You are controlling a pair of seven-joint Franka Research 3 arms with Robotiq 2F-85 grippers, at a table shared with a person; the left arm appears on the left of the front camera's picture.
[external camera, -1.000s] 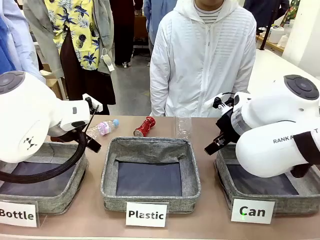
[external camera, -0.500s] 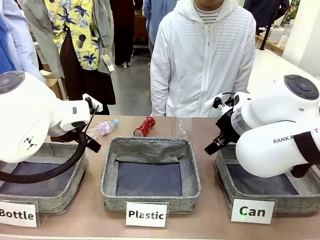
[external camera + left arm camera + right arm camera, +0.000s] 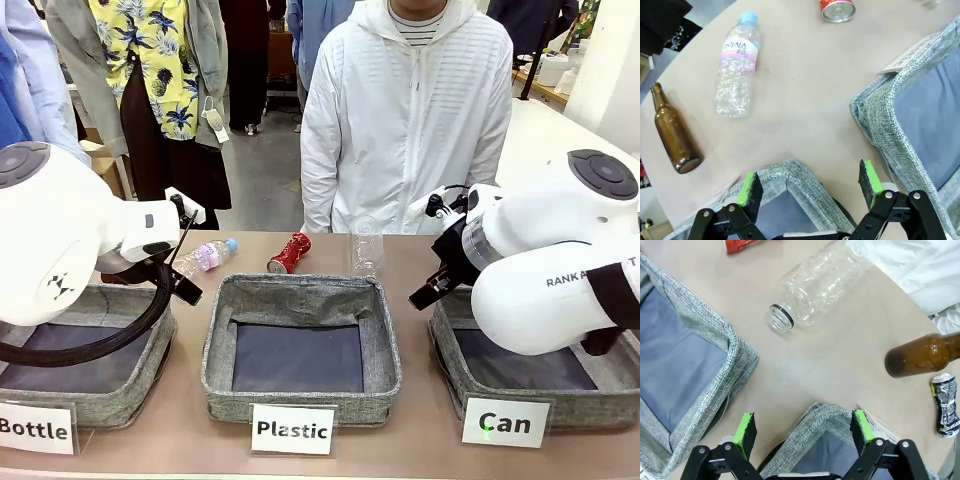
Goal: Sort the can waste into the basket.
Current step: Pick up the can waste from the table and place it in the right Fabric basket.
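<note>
Red can (image 3: 288, 253): lies on its side on the worktop, in the upper middle of the front view, behind the basket signed "Plastic" (image 3: 300, 395).
Black-and-silver can (image 3: 945, 404): lies on the worktop at the right edge of the right wrist view, just under a brown bottle (image 3: 925, 355).
Can basket (image 3: 450, 365): sits at the lower right of the front view. The bit of dark lining I can see has no can in it (the right arm hides the rest).
Left fingers (image 3: 751, 187): spread wide apart, holding nothing, above a grey basket corner.
Right fingers (image 3: 745, 426): spread wide apart too, holding nothing.
Done so far: nothing, I think. Both cans are out on the worktop.
Left to do: pick up each can and drop it in the Can basket.
</note>
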